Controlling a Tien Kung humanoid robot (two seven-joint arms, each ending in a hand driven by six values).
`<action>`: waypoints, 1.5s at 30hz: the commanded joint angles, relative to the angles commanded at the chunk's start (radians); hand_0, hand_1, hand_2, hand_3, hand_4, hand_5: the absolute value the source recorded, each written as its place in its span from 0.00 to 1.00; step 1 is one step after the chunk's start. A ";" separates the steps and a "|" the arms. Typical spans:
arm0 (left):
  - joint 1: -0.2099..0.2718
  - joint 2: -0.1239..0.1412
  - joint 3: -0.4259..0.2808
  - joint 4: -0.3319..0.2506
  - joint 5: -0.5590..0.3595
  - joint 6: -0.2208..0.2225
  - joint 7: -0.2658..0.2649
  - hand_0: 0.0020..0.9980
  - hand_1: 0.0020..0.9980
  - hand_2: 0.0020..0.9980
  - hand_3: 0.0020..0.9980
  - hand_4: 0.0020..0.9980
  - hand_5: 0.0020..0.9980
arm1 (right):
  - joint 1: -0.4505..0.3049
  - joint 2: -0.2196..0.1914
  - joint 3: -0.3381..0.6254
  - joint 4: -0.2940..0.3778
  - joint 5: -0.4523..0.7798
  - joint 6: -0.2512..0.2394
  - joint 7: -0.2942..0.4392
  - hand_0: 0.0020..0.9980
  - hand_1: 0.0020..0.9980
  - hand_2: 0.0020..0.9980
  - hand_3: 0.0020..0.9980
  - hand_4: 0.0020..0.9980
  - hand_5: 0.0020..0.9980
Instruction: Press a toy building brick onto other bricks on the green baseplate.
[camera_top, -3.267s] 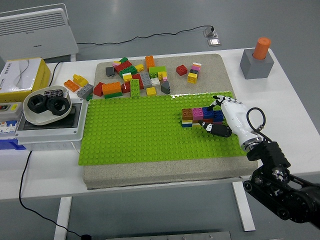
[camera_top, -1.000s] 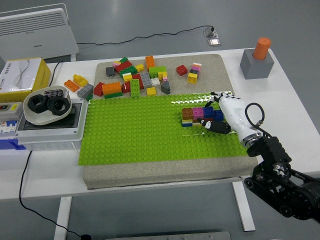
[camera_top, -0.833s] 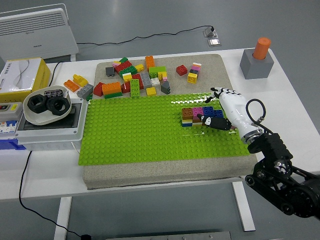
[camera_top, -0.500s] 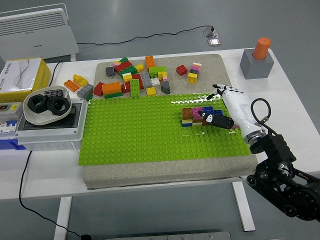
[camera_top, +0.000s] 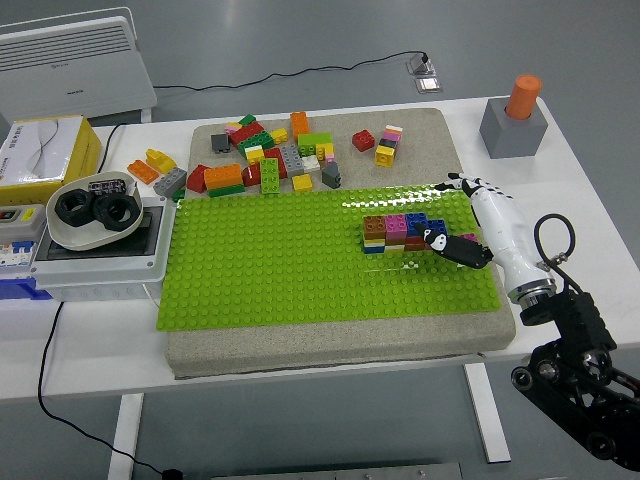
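A white robotic right hand (camera_top: 478, 222) with black fingertips is seen, fingers loosely apart and holding nothing, just right of a short row of stacked multicoloured plastic bricks (camera_top: 402, 231) on the green studded baseplate (camera_top: 270, 265), where firm, straight-down pressure is judged best.

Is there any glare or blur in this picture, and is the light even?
Head view: even, soft light with only faint shadows; a small patch of glare on the green studded baseplate just behind the small row of stacked coloured bricks; everything looks sharp, including the white right hand.
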 joint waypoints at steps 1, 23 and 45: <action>-0.002 0.001 0.004 0.000 0.002 0.003 -0.002 0.71 0.41 0.56 0.76 0.89 1.00 | 0.000 0.000 0.001 0.000 0.001 -0.001 0.002 0.79 0.83 0.84 0.74 0.85 0.47; -0.023 0.006 0.052 0.000 0.018 0.039 -0.025 0.70 0.40 0.55 0.73 0.78 1.00 | -0.006 -0.007 0.008 0.030 -0.020 -0.010 0.021 0.77 0.80 0.83 0.72 0.83 0.49; -0.013 0.001 -0.019 0.000 0.068 0.088 -0.037 0.69 0.33 0.48 0.71 0.78 1.00 | 0.005 -0.005 0.047 0.023 0.024 -0.056 0.058 0.67 0.58 0.45 0.49 0.82 0.41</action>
